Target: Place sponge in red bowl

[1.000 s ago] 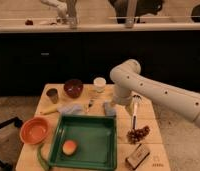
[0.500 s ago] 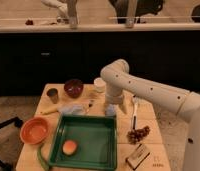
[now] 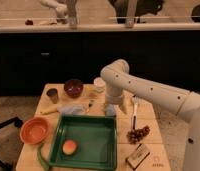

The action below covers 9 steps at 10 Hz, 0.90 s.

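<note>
step: grasp approach | gripper (image 3: 113,101) spread at centre frame, poised over sponge (image 3: 111,111) to straddle it | red bowl (image 3: 35,130) lower left, unfilled

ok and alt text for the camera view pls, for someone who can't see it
A white robot arm's open gripper hangs right over a small light blue-grey rectangular sponge by the far edge of a green plastic tray on a wooden table. A wide orange-red round bowl sits empty left of the tray.
</note>
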Motion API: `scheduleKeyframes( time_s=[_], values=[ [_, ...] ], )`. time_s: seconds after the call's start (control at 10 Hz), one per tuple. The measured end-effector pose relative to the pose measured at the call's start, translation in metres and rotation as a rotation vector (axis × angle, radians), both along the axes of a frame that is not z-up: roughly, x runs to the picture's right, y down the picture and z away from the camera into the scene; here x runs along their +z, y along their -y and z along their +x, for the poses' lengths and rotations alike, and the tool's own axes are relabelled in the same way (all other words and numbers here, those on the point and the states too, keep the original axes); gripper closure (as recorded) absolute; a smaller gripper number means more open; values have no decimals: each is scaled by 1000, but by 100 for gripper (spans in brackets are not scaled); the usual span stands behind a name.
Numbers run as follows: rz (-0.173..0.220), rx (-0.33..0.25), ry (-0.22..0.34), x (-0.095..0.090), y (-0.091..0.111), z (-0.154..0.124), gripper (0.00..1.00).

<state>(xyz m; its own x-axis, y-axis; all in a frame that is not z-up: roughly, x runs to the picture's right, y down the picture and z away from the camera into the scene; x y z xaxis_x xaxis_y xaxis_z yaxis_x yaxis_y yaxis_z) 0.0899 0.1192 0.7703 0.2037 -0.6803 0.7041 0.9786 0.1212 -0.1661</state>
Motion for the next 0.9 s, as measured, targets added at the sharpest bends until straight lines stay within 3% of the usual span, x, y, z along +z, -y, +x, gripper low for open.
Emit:
scheduleKeyframes(
  time_s=[0.4, 0.6, 0.9],
  values=[
    [26, -31, 119, 32, 5, -13, 20],
    [22, -55, 148, 46, 8, -12, 20],
    [8, -137, 179, 69, 3, -19, 20]
  ],
)
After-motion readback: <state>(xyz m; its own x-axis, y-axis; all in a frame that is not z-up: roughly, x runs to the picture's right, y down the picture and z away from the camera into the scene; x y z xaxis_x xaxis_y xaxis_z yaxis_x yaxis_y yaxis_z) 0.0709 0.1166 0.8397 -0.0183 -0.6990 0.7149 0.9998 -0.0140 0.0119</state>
